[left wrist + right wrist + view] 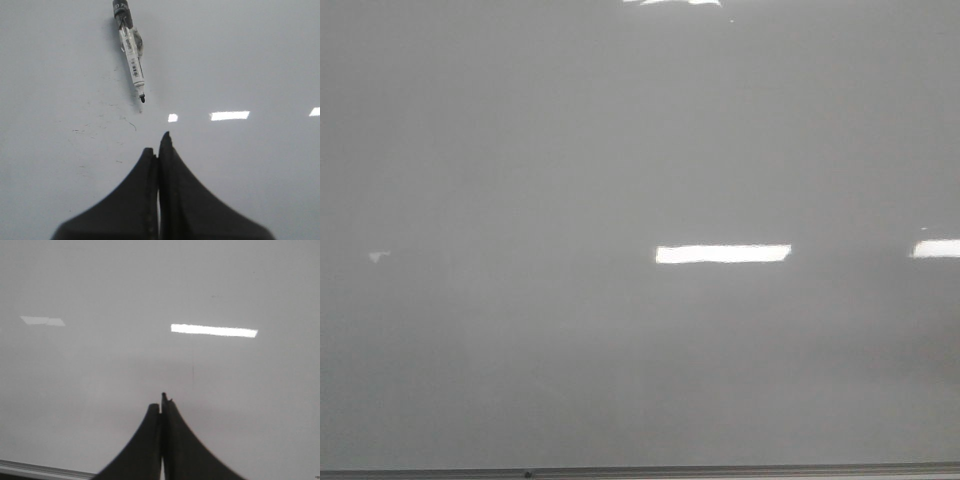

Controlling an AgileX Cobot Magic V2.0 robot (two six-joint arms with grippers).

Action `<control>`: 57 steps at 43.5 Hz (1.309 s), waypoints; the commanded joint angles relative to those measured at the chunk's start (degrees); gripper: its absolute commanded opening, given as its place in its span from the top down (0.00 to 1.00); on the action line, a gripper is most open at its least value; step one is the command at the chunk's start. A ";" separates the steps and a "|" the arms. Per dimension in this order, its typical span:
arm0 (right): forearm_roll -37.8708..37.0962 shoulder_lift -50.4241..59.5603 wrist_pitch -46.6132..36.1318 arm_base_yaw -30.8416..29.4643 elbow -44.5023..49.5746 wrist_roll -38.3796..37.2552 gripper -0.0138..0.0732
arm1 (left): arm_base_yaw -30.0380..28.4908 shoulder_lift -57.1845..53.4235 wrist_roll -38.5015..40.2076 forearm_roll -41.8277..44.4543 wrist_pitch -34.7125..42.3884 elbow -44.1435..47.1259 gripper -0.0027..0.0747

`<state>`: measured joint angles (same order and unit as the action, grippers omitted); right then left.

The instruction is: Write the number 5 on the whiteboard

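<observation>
- Front view holds nothing but the whiteboard (620, 150), glossy pale grey, with bright light reflections (723, 254) right of centre and a thin metal edge strip (720, 468) along the bottom of the frame; neither of my arms shows there.
- No number 5 is on the board in any view; I see only faint scuffs and a short thin mark (193, 371) in the centre of the right wrist view.
- My left gripper (158, 147) has its jaws pressed together with nothing between them, low in the centre of its frame.
- A marker (131, 52) lies at the upper left of the left wrist frame, uncapped, its dark tip pointing down-frame toward my jaws but well apart from them.
- My right gripper (163, 404) is likewise closed and empty, at the bottom centre of its frame.
- I judge the task barely begun: the step in hand is fetching the marker.
- Next, my left jaws must open, advance up-frame to the marker's barrel, and line up across it before closing.
</observation>
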<state>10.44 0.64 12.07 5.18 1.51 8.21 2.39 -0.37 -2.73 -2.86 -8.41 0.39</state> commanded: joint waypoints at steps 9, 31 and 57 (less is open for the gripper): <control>-0.56 0.74 -4.47 -0.25 -0.81 0.19 0.91 | 0.32 -0.72 0.35 -0.47 4.38 0.30 0.99; -0.56 0.74 -5.22 -0.25 -0.81 0.19 0.91 | 0.32 -0.72 0.35 -0.47 4.38 0.30 0.99; -0.56 0.74 -5.22 -0.25 -0.81 0.19 0.91 | 0.32 -0.72 0.35 0.91 5.79 0.30 0.99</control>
<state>10.44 0.64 11.63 5.18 1.51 8.21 2.39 -0.37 -2.73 -2.70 -8.29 0.39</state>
